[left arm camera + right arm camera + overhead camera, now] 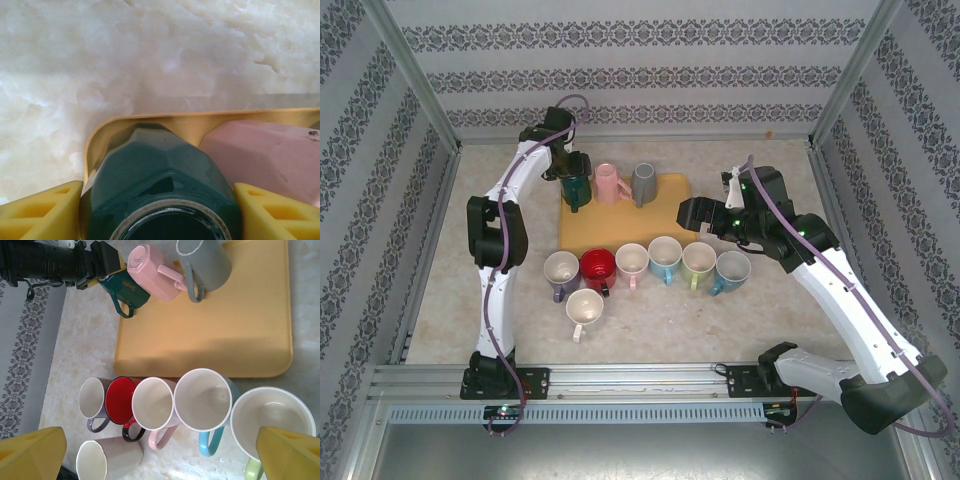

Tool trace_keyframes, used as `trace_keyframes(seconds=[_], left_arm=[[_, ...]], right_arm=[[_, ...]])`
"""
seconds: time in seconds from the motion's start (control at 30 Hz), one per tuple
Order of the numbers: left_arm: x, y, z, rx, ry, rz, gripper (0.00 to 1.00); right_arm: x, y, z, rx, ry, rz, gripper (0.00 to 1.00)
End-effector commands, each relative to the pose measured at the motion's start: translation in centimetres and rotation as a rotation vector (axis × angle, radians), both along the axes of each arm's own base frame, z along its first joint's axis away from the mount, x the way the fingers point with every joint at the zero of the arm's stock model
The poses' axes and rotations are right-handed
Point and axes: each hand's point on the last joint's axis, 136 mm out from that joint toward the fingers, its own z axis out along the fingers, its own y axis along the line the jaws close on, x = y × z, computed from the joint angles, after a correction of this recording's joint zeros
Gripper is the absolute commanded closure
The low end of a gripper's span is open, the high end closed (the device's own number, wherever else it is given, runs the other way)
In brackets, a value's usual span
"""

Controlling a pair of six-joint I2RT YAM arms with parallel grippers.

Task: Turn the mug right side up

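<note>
The dark green mug [578, 188] stands upside down at the back left corner of the yellow tray [670, 215], base ring up. My left gripper [576, 178] comes down over it. In the left wrist view both yellow fingers [55, 205] lie against the sides of the green mug [160, 170], so the gripper [159, 187] is shut on it. From the right wrist view the green mug [125, 290] has its handle toward the table. My right gripper [692, 212] hovers open over the tray's right edge, holding nothing [160, 452].
A pink mug [610, 183] and a grey mug [644, 183] stand upside down beside the green one. Several mugs stand upright in a row [665, 262] in front of the tray, with a beige one [584, 311] nearer still. Bare table lies to the left [510, 300].
</note>
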Motion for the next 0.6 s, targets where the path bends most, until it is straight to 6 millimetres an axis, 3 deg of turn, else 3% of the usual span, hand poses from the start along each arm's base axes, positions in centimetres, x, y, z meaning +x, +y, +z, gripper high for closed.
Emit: trace_keyframes(seconds=[0.0,0.1,0.23,0.57], left_arm=[[-0.9,0.6,4.0,-0.015,-0.043,0.04,0.45],[-1.1,0.6,5.8,-0.051,-0.071,0.059,0.45],[-1.7,0.1,6.4,-0.098,-0.062,0.054,0.45],[-6.5,-2.2,2.1,-0.041,0.058,-0.07,0.44]], right_arm=[[-0.2,0.5,1.0,0.032,-0.034,0.013,0.03],[-0.1,0.4,1.3,0.031,-0.045,0.009,0.03],[-0.1,0.4,1.3,0.035,-0.05,0.008,0.03],[-0.5,0.2,0.6,0.034,-0.038,0.006,0.03]])
